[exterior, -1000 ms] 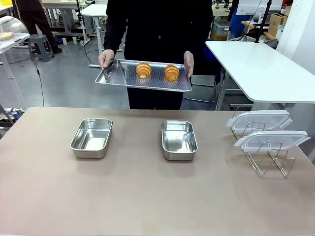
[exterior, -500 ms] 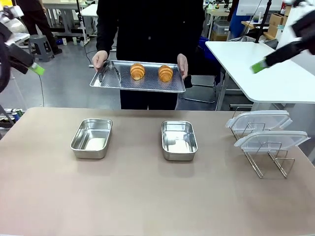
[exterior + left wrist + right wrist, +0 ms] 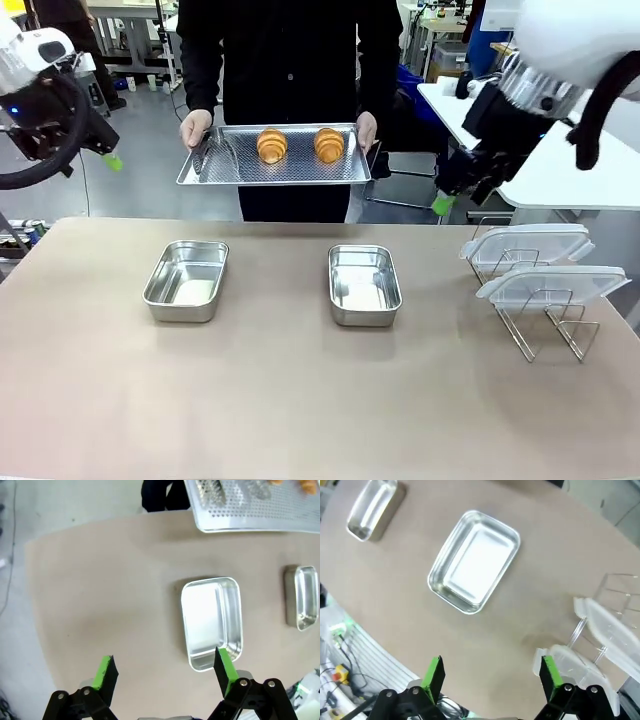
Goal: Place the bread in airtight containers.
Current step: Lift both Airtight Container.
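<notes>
Two golden-brown croissants, the bread (image 3: 268, 145) (image 3: 329, 144), lie on a perforated steel tray (image 3: 220, 172) that a person holds with both hands over the table's far edge. Two open steel containers (image 3: 186, 280) (image 3: 364, 284) stand on the table with nothing in them. My left gripper (image 3: 106, 156) hangs in the air at the far left, open; from its wrist the left container (image 3: 212, 622) lies below the open gripper (image 3: 165, 672). My right gripper (image 3: 444, 198) hovers at the right above the table, open (image 3: 492, 676), high to the right of the right container (image 3: 474, 568).
Metal tongs (image 3: 205, 155) rest on the tray's left end. Two clear plastic lids (image 3: 527, 245) (image 3: 553, 283) lean on wire racks at the table's right side. A white table (image 3: 540, 150) stands behind my right arm.
Both arms have swung in from the picture's sides and come lower, toward the table. The person has shifted the tray a little to the left. Both grippers stay open.
</notes>
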`<act>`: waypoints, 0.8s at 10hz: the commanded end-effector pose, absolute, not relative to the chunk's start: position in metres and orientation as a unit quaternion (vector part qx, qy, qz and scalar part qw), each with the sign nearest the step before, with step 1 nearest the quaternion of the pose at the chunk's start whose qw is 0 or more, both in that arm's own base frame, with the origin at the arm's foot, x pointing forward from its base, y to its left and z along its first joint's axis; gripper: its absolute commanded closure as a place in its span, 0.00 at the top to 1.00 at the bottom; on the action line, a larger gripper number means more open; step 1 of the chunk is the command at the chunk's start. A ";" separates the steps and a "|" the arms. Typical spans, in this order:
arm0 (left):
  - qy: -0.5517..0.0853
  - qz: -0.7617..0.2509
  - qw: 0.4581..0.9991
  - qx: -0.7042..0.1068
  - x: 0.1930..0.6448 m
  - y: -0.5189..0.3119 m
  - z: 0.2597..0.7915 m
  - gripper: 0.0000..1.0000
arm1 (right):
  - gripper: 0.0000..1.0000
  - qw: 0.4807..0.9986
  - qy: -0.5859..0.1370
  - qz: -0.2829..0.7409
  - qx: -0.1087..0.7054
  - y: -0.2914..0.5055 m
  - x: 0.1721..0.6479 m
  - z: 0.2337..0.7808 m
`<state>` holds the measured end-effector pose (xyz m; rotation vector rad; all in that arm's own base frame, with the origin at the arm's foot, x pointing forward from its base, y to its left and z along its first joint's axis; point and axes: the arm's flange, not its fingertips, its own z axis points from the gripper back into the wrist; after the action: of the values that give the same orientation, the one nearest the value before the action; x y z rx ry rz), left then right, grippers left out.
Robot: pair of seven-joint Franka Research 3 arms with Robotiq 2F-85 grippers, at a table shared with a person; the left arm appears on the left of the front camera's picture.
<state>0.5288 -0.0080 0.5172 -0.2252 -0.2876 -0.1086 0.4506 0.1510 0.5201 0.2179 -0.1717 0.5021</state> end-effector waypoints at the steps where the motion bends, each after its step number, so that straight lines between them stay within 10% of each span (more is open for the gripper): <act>1: -0.134 -0.047 0.984 -0.107 0.534 -0.012 0.504 1.00 | 1.00 0.946 -0.106 0.224 0.210 0.134 0.464 0.529; 8: -0.093 -0.083 0.989 -0.082 0.540 -0.063 0.468 1.00 | 1.00 0.988 -0.074 0.128 0.046 0.230 0.455 0.490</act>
<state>0.5386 -0.0484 0.4718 -0.2098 -0.1989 -0.1629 0.4457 0.2039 0.4999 0.1634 -0.1521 0.3616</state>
